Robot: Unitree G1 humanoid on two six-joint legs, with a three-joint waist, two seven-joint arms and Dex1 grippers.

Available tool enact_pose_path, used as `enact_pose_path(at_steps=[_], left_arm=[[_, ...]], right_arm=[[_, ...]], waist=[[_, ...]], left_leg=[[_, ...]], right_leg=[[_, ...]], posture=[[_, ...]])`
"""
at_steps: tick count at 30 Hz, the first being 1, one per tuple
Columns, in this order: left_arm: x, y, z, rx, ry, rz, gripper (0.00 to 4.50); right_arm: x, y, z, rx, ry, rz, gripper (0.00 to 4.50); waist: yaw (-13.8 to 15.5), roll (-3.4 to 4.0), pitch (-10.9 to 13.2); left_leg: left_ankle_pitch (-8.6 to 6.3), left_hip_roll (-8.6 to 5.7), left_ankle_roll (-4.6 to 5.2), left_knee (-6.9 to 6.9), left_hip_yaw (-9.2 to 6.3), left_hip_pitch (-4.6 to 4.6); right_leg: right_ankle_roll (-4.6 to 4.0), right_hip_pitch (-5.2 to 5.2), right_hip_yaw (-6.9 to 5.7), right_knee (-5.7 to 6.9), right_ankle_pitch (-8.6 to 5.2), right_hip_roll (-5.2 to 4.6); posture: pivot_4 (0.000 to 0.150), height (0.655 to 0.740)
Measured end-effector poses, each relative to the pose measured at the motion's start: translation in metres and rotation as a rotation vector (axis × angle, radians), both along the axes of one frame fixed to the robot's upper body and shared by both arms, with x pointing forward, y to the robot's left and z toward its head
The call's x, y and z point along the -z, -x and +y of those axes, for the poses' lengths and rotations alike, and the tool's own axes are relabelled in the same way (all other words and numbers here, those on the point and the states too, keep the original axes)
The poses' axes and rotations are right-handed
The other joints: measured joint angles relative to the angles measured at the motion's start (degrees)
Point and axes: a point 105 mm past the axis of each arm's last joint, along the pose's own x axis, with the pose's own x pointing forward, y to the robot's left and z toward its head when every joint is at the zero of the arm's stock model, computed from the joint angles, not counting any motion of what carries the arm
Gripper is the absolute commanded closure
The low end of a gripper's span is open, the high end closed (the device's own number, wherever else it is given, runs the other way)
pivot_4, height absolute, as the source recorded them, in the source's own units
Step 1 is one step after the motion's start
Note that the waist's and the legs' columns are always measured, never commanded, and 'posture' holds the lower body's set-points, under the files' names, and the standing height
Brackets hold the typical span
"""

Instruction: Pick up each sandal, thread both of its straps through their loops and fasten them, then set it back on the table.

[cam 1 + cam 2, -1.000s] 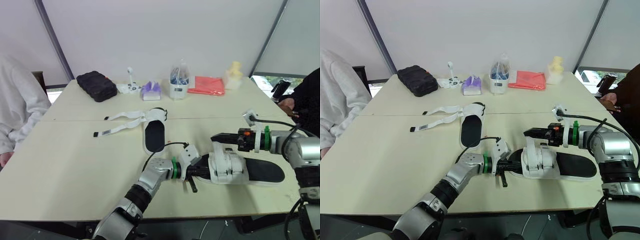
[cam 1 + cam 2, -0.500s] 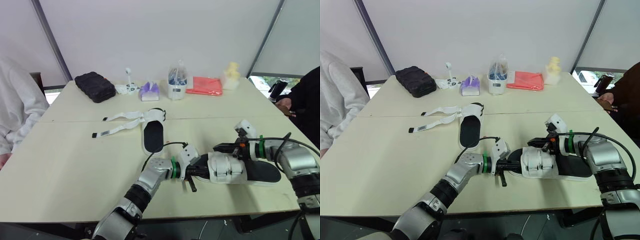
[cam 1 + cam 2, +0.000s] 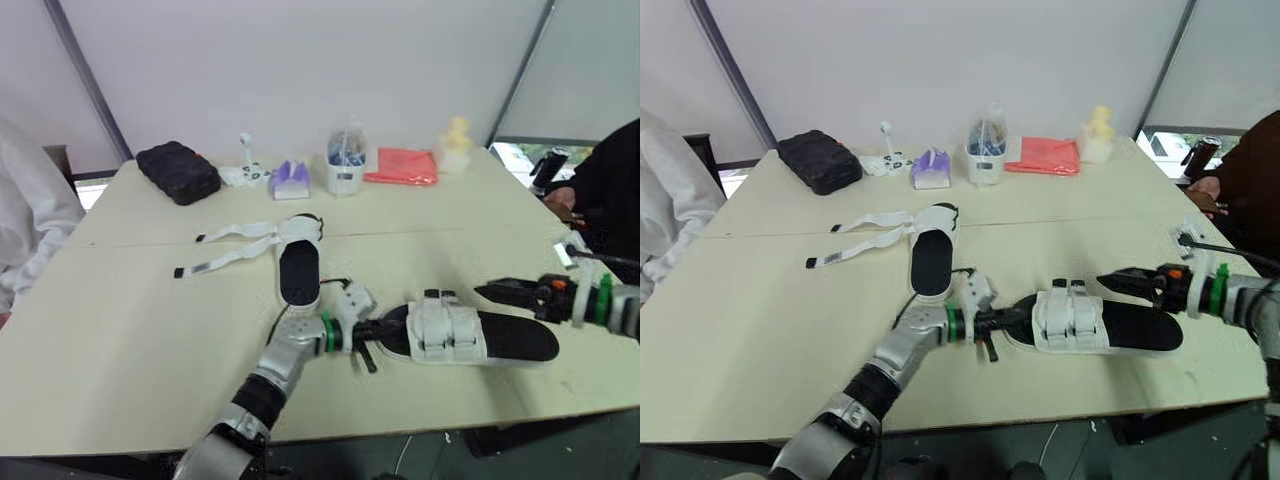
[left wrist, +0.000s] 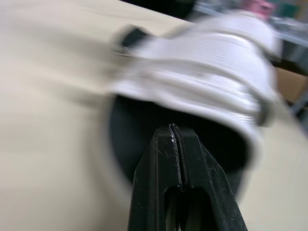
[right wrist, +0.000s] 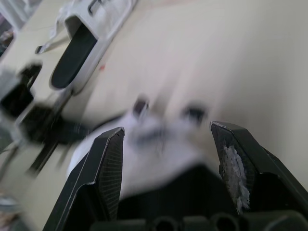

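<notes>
A white sandal [image 3: 447, 330] with a black footbed lies at the front of the table [image 3: 120, 330], both straps folded across it. My left gripper [image 3: 380, 328] is shut, its tip against the toe end of that sandal; in the left wrist view the fingers [image 4: 159, 159] press together in front of the white straps [image 4: 211, 72]. My right gripper [image 3: 497, 291] hovers open just right of the straps, above the heel end, holding nothing; its fingers [image 5: 108, 168] stand wide apart. A second sandal [image 3: 298, 270] lies behind, its two straps [image 3: 235, 245] loose and spread to the left.
Along the far edge stand a black pouch [image 3: 178, 171], a purple tissue pack [image 3: 292, 178], a clear container [image 3: 343, 170], a red cloth [image 3: 402, 166] and a yellow figure [image 3: 456, 133]. A person's white sleeve [image 3: 25, 220] is at the left, another person [image 3: 610, 180] at the right.
My right gripper has opened and drawn back to the right, off the near sandal's straps. The left gripper stays shut at the toe. The camera has shifted.
</notes>
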Motion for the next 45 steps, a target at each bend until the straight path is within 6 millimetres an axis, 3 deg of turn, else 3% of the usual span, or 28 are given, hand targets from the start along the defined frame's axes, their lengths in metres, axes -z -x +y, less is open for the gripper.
enact_pose_path(at_steps=[4, 6, 9, 19, 26, 29, 30, 35, 40, 45], left_arm=[[-0.034, -0.006, 0.034, -0.083, 0.028, -0.07, 4.5], [-0.054, 0.002, 0.04, -0.078, 0.055, -0.097, 4.5], [-0.066, 0.019, 0.049, -0.056, 0.057, -0.102, 4.5], [-0.055, 0.043, 0.076, -0.079, -0.055, -0.036, 4.5], [-0.051, 0.041, 0.079, -0.115, -0.06, -0.017, 4.5], [-0.049, 0.042, 0.08, -0.12, -0.058, -0.008, 4.5], [-0.048, 0.042, 0.08, -0.12, -0.057, -0.005, 4.5], [-0.044, 0.043, 0.079, -0.118, -0.052, 0.007, 4.5], [-0.04, 0.046, 0.07, -0.088, -0.046, 0.02, 4.5], [-0.041, 0.043, 0.067, -0.085, -0.043, 0.02, 4.5]], right_arm=[[0.017, 0.019, -0.002, 0.014, -0.054, 0.1, 1.45], [0.019, 0.02, -0.001, 0.018, -0.067, 0.112, 1.45], [0.022, 0.02, 0.001, 0.026, -0.08, 0.13, 1.45], [0.029, 0.017, 0.02, 0.001, -0.195, 0.16, 1.45], [0.036, 0.03, 0.004, 0.039, -0.085, 0.172, 1.45], [0.033, 0.036, -0.006, 0.092, -0.098, 0.159, 0.56], [0.03, 0.038, -0.008, 0.105, -0.111, 0.15, 0.06], [0.02, 0.043, -0.005, 0.158, -0.239, 0.122, 0.02], [0.03, 0.045, 0.012, 0.155, -0.329, 0.169, 0.02], [0.034, 0.025, 0.029, 0.132, -0.383, 0.143, 0.02]], waist=[[0.2, 0.12, 0.1], [0.53, 0.12, 0.12], [0.57, 0.09, 0.13], [0.56, 0.14, 0.22], [0.6, 0.1, 0.24], [0.61, 0.09, 0.25], [0.61, 0.09, 0.25], [0.57, 0.02, 0.29], [0.59, 0.04, 0.29], [0.3, 0.04, 0.3]], left_leg=[[0.1, -0.04, -0.15, 0.02, 0.09, -0.38], [0.11, -0.1, -0.15, 0.19, 0.18, -0.43], [0.11, -0.09, -0.15, 0.25, 0.18, -0.42], [0.16, -0.05, -0.23, 0.2, 0.15, -0.36], [0.16, -0.07, -0.23, 0.21, 0.15, -0.35], [0.16, -0.06, -0.23, 0.21, 0.15, -0.33], [0.16, -0.06, -0.23, 0.21, 0.15, -0.32], [0.15, -0.04, -0.23, 0.21, 0.15, -0.29], [0.16, -0.06, -0.22, 0.21, 0.15, -0.29], [0.16, -0.05, -0.23, 0.2, 0.2, -0.22]], right_leg=[[-0.02, -0.61, -0.01, 0.38, -0.01, 0.0], [-0.02, -0.67, -0.02, 0.51, -0.01, -0.07], [-0.03, -0.63, -0.04, 0.56, 0.0, -0.06], [-0.07, -0.63, -0.06, 0.66, -0.01, -0.03], [-0.07, -0.59, -0.07, 0.62, -0.01, -0.04], [-0.07, -0.57, -0.07, 0.63, -0.01, -0.03], [-0.07, -0.56, -0.07, 0.63, -0.01, -0.04], [-0.07, -0.54, -0.06, 0.63, -0.01, -0.03], [-0.08, -0.54, -0.06, 0.63, -0.01, -0.04], [-0.08, -0.53, -0.04, 0.67, 0.0, -0.03]], posture=[[0.15, 0.74], [0.15, 0.74], [0.15, 0.74], [0.15, 0.74], [0.15, 0.74], [0.15, 0.74], [0.15, 0.74], [0.15, 0.74], [0.15, 0.74], [0.15, 0.74]])
